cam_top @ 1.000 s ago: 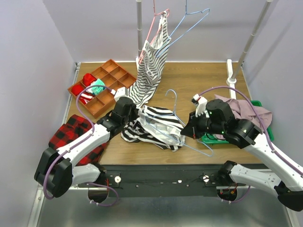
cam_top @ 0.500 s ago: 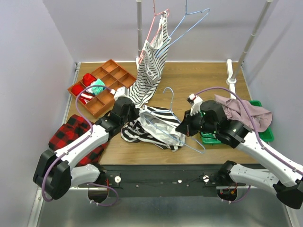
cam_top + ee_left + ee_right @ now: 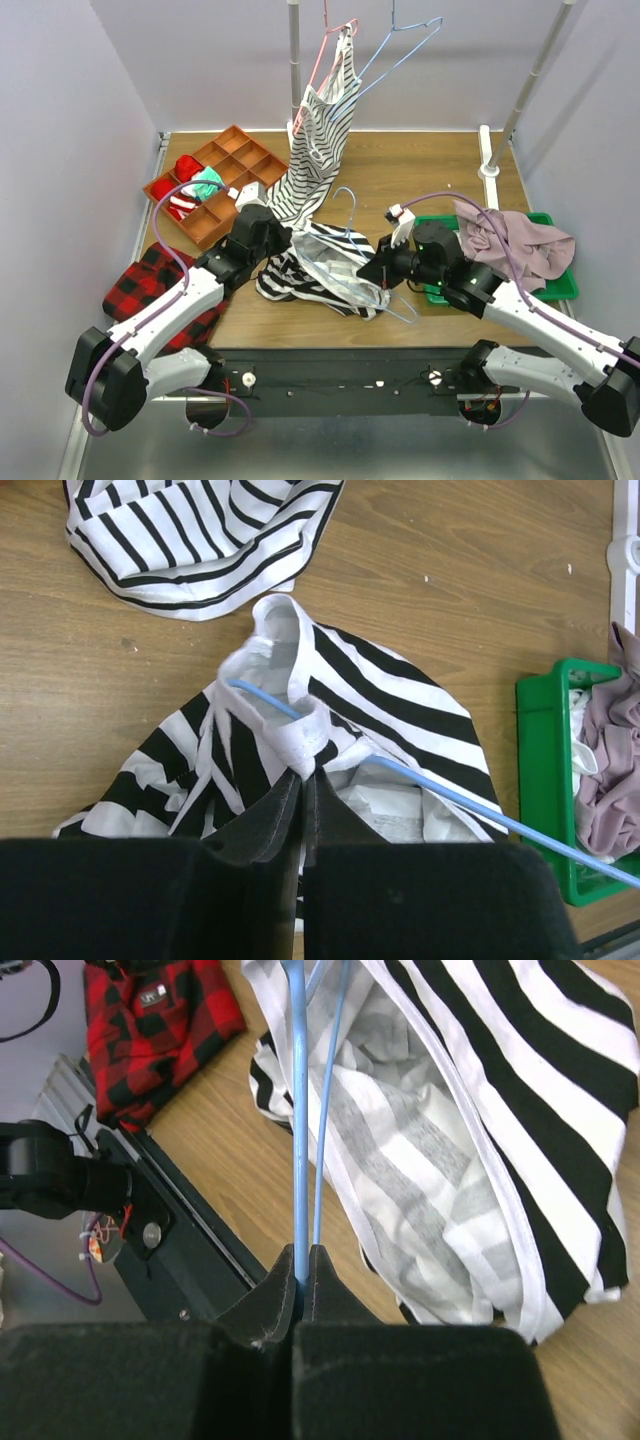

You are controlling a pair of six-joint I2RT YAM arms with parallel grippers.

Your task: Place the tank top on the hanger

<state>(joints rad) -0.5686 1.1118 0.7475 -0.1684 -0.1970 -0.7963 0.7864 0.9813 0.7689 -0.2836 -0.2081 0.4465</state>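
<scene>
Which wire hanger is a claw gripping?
The light-blue hanger on the table, pinched by the right claw; the pink hanger and second blue hanger hang at the back.

Orange divided tray [image 3: 247, 158] back-left on wooden bench [image 3: 420, 170], red items [image 3: 188, 166] inside, possibly cloth; mauve garment [image 3: 515, 240] over green crate [image 3: 562, 284].

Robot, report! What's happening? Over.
Left end effector shut on tank top. Right end effector shut on hanger, wire partly inside top. Hanging striped top close by.

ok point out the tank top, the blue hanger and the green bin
tank top [image 3: 400, 695], left wrist view, striped body panel
hanger [image 3: 450, 794], left wrist view, straight stretch of wire
green bin [image 3: 535, 780], left wrist view, wall nearest the tank top
</scene>
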